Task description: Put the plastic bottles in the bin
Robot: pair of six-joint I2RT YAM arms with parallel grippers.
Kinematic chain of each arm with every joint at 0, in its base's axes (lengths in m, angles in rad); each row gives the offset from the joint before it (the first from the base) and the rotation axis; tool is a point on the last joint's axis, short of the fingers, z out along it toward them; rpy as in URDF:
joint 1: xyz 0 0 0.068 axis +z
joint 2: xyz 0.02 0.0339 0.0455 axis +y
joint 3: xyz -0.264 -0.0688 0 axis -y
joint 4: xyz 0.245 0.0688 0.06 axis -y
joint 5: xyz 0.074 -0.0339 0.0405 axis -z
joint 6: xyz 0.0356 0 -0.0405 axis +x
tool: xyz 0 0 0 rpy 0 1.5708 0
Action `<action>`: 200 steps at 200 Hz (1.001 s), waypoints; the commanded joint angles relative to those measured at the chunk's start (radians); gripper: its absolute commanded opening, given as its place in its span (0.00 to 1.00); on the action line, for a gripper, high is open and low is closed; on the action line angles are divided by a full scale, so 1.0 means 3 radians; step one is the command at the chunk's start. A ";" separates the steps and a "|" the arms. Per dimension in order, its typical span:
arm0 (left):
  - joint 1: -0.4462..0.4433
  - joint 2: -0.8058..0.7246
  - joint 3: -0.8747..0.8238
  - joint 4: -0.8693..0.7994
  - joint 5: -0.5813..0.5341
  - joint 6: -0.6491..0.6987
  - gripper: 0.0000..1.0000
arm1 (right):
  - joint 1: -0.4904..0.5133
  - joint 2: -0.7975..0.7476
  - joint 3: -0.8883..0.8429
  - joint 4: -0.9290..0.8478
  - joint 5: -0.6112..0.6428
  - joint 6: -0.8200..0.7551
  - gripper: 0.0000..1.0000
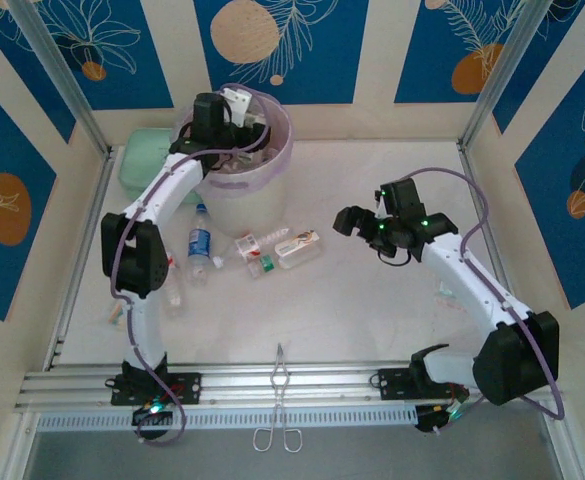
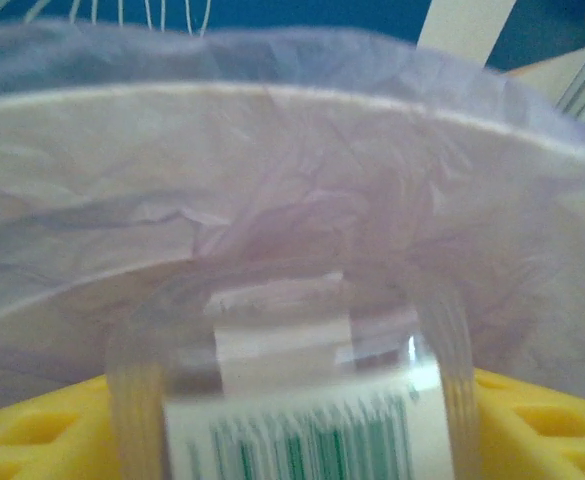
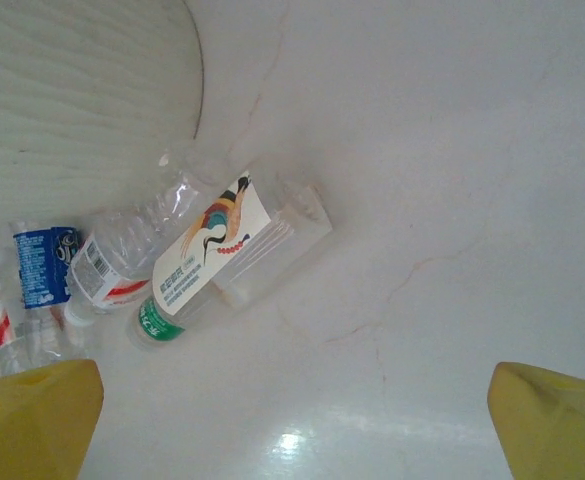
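My left gripper (image 1: 234, 115) hangs over the bin (image 1: 240, 200), a white basket with a pinkish-lilac liner (image 2: 272, 180). A clear plastic bottle (image 2: 292, 420) with a white label lies between its yellow fingers (image 2: 32, 435), blurred against the sharper liner, so the jaws look loosened and open. Several more plastic bottles lie in front of the bin: a blue-labelled one (image 1: 200, 243), a red-labelled one (image 1: 247, 245) and a green-capped one (image 1: 297, 247) (image 3: 222, 255). My right gripper (image 1: 357, 222) (image 3: 292, 425) hovers wide open and holding nothing, to the right of that cluster.
A mint-green case (image 1: 147, 160) rests against the bin's left side. Metal tongs (image 1: 280, 400) lie on the rail at the near edge. Another bottle sits by the left arm's elbow. Bare tabletop (image 3: 422, 200) spreads beneath the right gripper.
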 commanded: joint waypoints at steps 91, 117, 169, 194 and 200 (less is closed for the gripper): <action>0.0036 -0.0627 0.0455 -0.0807 0.0158 0.0212 1.00 | 0.0475 0.0439 -0.0593 0.1429 -0.0002 0.2031 0.90; 0.0034 -0.0871 0.0461 -0.1045 0.0092 0.0356 1.00 | 0.0491 0.0740 -0.0476 0.1488 0.0022 0.2036 0.96; 0.0034 -0.1665 -0.0115 -0.1491 0.0045 0.0412 1.00 | 0.0574 0.1310 -0.0170 0.1607 0.0036 0.1985 0.99; 0.0035 -0.2191 -0.0680 -0.1544 0.0184 0.0220 1.00 | 0.0579 0.1511 -0.0046 0.1690 0.0019 0.1981 1.00; 0.0035 -0.2304 -0.0827 -0.1554 0.0251 0.0158 1.00 | 0.0584 0.1559 -0.0010 0.1702 0.0016 0.1980 1.00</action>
